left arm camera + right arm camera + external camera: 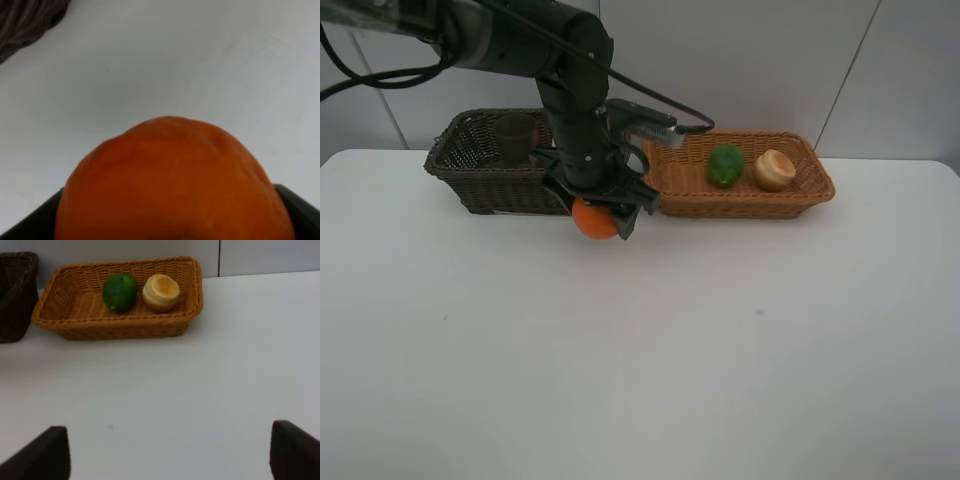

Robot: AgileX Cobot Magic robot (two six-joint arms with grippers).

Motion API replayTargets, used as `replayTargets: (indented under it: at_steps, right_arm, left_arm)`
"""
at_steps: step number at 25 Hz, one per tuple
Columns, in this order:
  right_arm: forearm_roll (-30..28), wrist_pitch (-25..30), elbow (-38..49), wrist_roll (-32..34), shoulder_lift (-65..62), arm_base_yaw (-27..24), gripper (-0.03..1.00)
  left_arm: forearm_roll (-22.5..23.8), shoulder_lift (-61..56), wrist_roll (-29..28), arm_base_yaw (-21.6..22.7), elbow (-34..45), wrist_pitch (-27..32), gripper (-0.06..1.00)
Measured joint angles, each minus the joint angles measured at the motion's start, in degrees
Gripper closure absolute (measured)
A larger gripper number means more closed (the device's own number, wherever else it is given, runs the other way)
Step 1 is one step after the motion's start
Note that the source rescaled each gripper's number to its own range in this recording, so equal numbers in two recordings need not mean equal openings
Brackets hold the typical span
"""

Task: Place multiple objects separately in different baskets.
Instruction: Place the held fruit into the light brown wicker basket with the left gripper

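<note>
Orange [175, 185] fills our left gripper [603, 208], fingers clamped around it, both baskets behind the fingertips; our right gripper [165, 455] hangs apart, empty. A round fruit could slip and roll off.

no readable text, labels or signs anywhere

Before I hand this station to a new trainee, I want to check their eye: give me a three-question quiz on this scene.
1. True or false: the light basket holds two items.
2. Which fruit sits between the left tool's fingers: A lime, B orange, C peach?
3. Fill in: the purple cup stands in the ____ basket.

Key: 1 true, the green fruit and the pale round fruit. 2 B, the orange. 3 dark, meaning the dark basket.
</note>
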Motion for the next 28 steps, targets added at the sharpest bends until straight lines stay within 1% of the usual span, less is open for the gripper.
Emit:
replayTargets:
  at_steps: [2, 7, 14, 18, 22, 28]
  right_arm:
    - [0.0, 0.0, 0.0, 0.0, 0.0, 0.0, 0.15]
    - [0.0, 0.0, 0.0, 0.0, 0.0, 0.0, 0.15]
    - [0.0, 0.0, 0.0, 0.0, 0.0, 0.0, 0.15]
    - [0.0, 0.0, 0.0, 0.0, 0.0, 0.0, 0.15]
    - [0.0, 0.0, 0.0, 0.0, 0.0, 0.0, 0.15]
    - [0.0, 0.0, 0.0, 0.0, 0.0, 0.0, 0.15]
  left_arm:
    - [0.0, -0.8, 0.0, -0.2, 0.0, -0.7, 0.03]
    - [-0.3, -1.3, 0.1, -0.5, -0.8, -5.6, 0.03]
    - [-0.9, -1.3, 0.2, -1.1, -6.3, -13.8, 0.03]
    - [-1.1, 0.1, 0.2, -1.1, -12.0, -17.1, 0.03]
    - [-1.1, 4.3, 0.2, -0.6, -19.9, -19.0, 0.03]
    - [-1.5, 14.7, 0.2, 0.8, -31.4, -19.0, 0.03]
